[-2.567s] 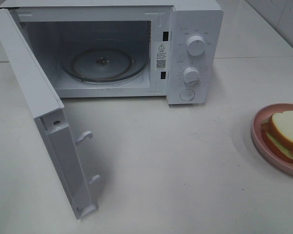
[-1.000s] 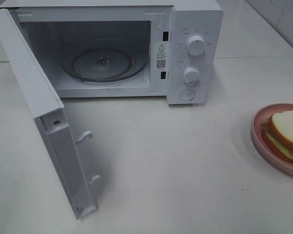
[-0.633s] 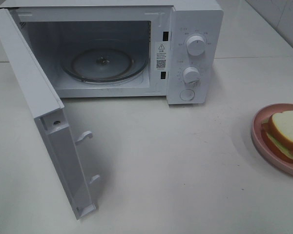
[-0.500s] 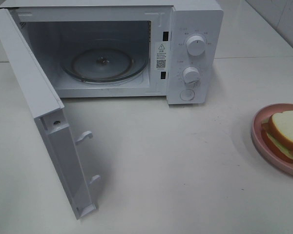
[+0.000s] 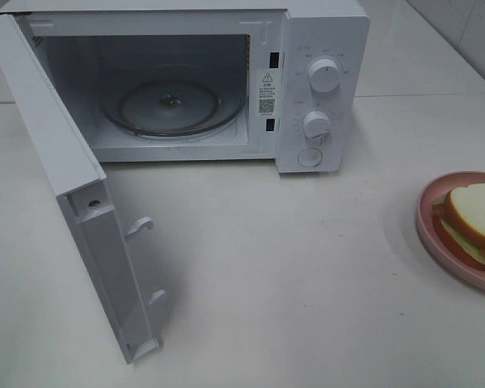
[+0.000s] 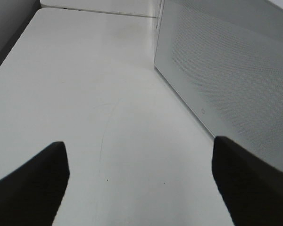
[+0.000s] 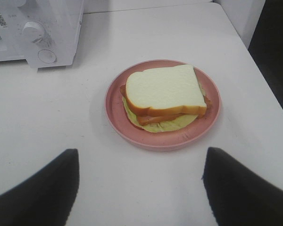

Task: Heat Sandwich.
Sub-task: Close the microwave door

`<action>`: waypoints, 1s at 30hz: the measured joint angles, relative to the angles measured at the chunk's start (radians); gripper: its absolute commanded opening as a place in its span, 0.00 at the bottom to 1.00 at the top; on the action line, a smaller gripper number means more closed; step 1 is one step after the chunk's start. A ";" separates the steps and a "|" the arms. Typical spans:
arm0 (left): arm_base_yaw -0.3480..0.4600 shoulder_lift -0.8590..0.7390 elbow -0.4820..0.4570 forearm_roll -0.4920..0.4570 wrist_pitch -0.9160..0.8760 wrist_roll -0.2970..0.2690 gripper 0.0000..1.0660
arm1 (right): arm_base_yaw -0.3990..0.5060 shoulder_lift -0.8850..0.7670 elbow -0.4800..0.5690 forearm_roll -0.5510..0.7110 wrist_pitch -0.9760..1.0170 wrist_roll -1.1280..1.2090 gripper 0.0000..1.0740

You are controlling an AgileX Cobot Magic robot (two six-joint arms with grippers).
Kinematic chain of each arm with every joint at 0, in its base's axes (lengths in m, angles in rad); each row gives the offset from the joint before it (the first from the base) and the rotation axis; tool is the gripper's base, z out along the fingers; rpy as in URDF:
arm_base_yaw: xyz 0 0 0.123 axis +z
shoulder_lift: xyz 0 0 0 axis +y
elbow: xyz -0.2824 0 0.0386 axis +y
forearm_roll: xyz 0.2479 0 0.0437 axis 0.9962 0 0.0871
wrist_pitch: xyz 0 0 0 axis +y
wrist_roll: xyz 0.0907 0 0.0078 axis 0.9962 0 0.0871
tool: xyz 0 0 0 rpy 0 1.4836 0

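Your microwave (image 5: 178, 81) stands open at twelve o'clock; the sandwich (image 7: 164, 94) waits unloaded at three, both pincers apparently wide and empty.

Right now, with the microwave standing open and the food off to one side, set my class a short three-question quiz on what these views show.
1. True or false: the sandwich lies on the glass turntable inside the microwave.
2. Multiple choice: what does the left gripper hold? A) the pink plate B) the door C) nothing
3. Fill in: in the high view, the plate sits at the table's ____ edge.

Key
1. False: it rests on the plate, outside the microwave.
2. C: it is open over bare table beside the door.
3. Right.
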 measured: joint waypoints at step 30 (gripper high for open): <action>-0.124 0.381 0.171 0.091 -0.874 0.051 0.71 | 0.000 0.000 0.000 0.000 0.000 0.000 0.66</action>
